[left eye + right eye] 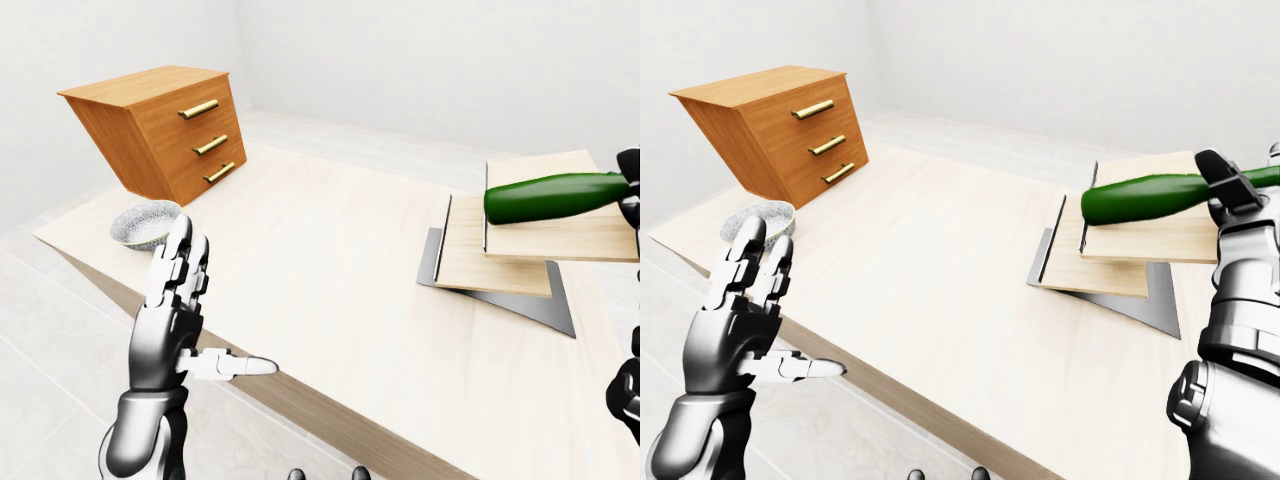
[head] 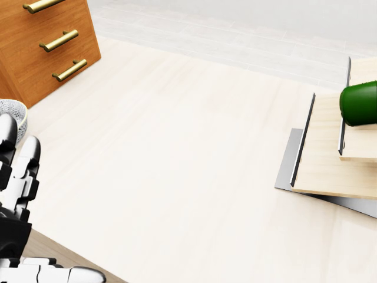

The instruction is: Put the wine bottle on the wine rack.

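The glossy dark-green glass wine bottle lay sideways over the stepped pale-wood wine rack, base pointing left, gripped by the right hand, left hand spread loose.

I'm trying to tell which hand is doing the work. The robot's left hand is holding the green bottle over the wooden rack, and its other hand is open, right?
Not quite: it is the right hand that grips the green bottle over the wooden rack, as the right-eye view shows. The left hand is the open one, fingers spread, beside the table.
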Controlling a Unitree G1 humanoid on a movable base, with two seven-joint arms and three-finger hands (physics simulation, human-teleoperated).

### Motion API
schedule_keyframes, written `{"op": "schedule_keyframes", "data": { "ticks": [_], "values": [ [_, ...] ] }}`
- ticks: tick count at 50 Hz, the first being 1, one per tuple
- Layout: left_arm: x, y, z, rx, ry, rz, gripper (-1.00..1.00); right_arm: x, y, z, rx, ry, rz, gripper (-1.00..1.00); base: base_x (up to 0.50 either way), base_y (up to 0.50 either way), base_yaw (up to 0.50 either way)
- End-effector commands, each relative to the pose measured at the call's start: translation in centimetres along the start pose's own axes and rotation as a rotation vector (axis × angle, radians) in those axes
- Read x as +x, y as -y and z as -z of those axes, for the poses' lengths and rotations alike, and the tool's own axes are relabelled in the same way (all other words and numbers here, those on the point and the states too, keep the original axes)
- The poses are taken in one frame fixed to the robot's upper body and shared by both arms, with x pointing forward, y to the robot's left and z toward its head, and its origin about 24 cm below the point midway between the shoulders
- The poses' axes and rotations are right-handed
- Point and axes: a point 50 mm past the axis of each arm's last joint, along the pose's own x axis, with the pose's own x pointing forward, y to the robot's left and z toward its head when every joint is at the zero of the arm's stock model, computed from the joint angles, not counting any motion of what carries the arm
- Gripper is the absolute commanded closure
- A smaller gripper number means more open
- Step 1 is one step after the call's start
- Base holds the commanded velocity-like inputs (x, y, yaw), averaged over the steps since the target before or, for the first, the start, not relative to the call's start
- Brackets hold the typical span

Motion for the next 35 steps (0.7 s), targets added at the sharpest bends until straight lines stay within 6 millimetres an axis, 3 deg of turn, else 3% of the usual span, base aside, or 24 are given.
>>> {"op": "schedule_keyframes", "data": {
  "ticks": [1,8,23,35],
  "values": [
    [0.0,-0.1,0.2,-0.003,-0.005,-0.001,-1.0,-2.9,8.2,5.0,-0.16,-0.213,0.292,-1.0,0.0,0.0,0.0],
    [0.0,0.0,0.1,-0.002,-0.004,0.0,-1.0,-3.2,8.8,5.1,-0.159,-0.223,0.293,-1.0,0.0,0.0,0.0],
    [0.1,0.1,0.2,-0.004,-0.004,0.004,-1.0,-4.3,11.1,3.2,-0.157,-0.181,0.301,-1.0,0.0,0.0,0.0],
    [0.0,0.2,0.2,-0.004,-0.008,0.005,-1.0,-5.7,13.2,3.7,-0.158,-0.216,0.315,-1.0,0.0,0.0,0.0]
  ]
}}
